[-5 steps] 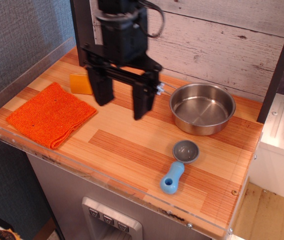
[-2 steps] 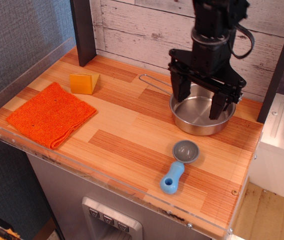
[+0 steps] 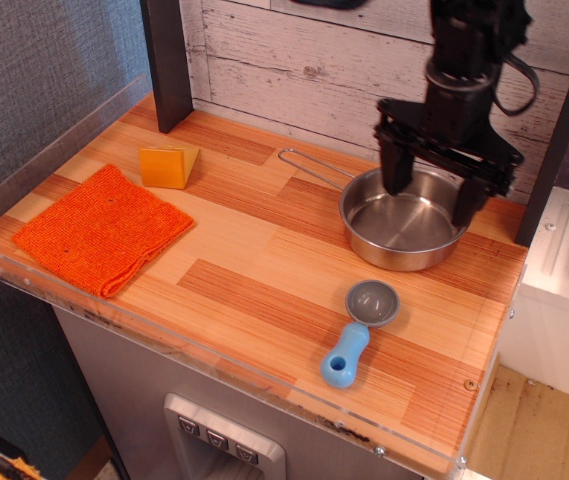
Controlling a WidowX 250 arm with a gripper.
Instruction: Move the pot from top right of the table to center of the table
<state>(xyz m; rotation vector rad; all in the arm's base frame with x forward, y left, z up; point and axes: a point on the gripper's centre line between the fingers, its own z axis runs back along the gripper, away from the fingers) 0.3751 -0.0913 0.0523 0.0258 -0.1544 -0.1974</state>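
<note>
The pot [image 3: 402, 230] is a shallow shiny steel pan at the table's far right, with its thin wire handle [image 3: 309, 166] pointing left. My black gripper [image 3: 430, 203] hangs over the pot's back half, open. One finger [image 3: 395, 172] is near the pot's back left rim and the other is near its right rim. It holds nothing. The wooden striped table [image 3: 254, 260] has a clear acrylic rim.
An orange woven cloth [image 3: 102, 228] lies at the left. A yellow wedge block [image 3: 168, 166] stands behind it. A small grey scoop with a blue handle [image 3: 357, 331] lies in front of the pot. A dark post [image 3: 167, 60] stands at the back left.
The gripper has swung from the table's middle left across to the right, and now sits over the pot's back half. The pot and other objects have not moved.
</note>
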